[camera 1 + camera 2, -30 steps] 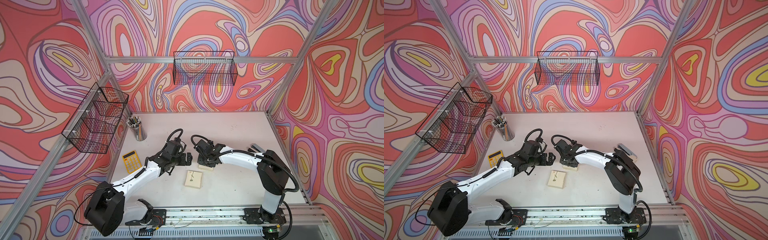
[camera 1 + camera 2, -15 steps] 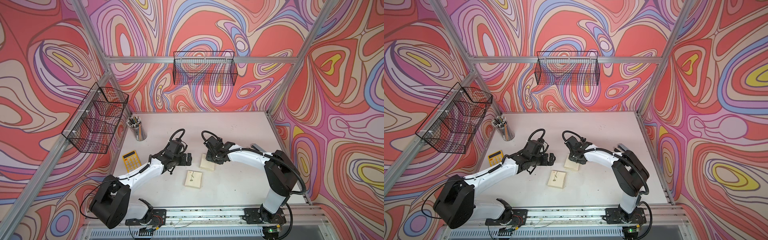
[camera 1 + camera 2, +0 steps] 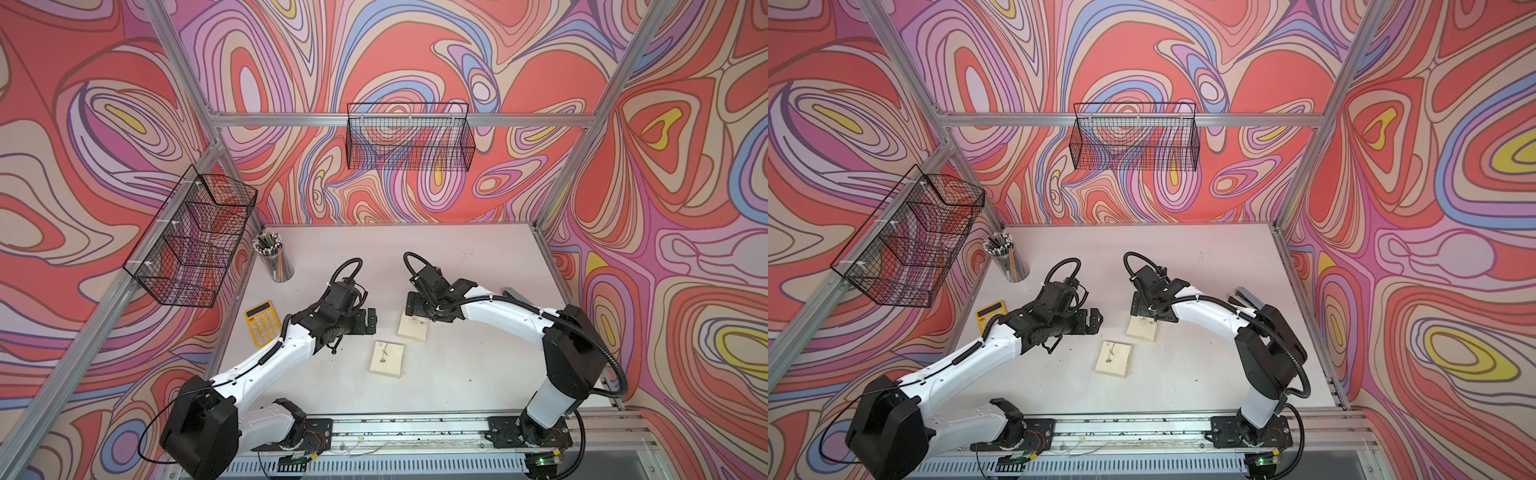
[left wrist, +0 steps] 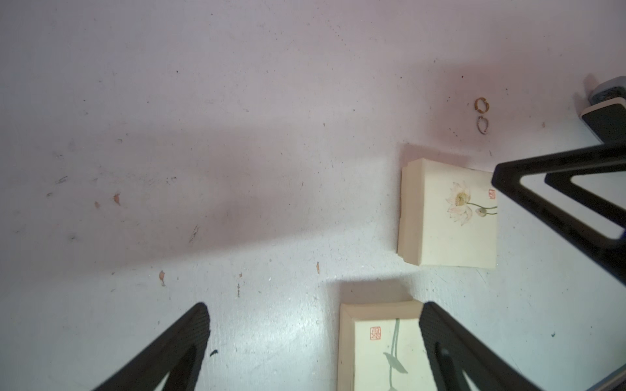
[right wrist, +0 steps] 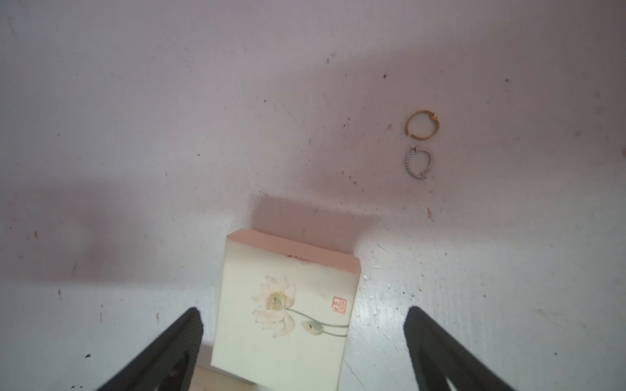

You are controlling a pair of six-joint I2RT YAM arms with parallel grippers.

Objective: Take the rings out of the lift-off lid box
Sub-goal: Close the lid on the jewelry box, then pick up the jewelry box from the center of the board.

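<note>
Two rings lie loose on the white table beyond the boxes, a gold one (image 5: 421, 111) (image 4: 481, 99) and a silver one (image 5: 407, 162) (image 4: 478, 124). The cream lift-off lid box (image 3: 412, 328) (image 3: 1143, 330) (image 5: 288, 304) (image 4: 447, 216) has a lotus painted on top, and its lid sits slightly askew on the base. My right gripper (image 3: 417, 319) (image 3: 1144, 313) (image 5: 303, 308) hangs open over that box, its fingers wide of both sides. My left gripper (image 3: 370, 322) (image 3: 1096, 322) (image 4: 315, 304) is open and empty beside a second cream box (image 3: 387, 358) (image 4: 372, 338).
A yellow calculator (image 3: 262, 323) and a cup of pencils (image 3: 275, 257) stand at the table's left side. A grey object (image 3: 513, 295) lies by the right arm. Wire baskets hang on the back wall (image 3: 409, 137) and the left wall (image 3: 195, 237).
My right gripper has opened wide off the lotus box and its wrist has swung to the right. The left arm has drawn back a little.
</note>
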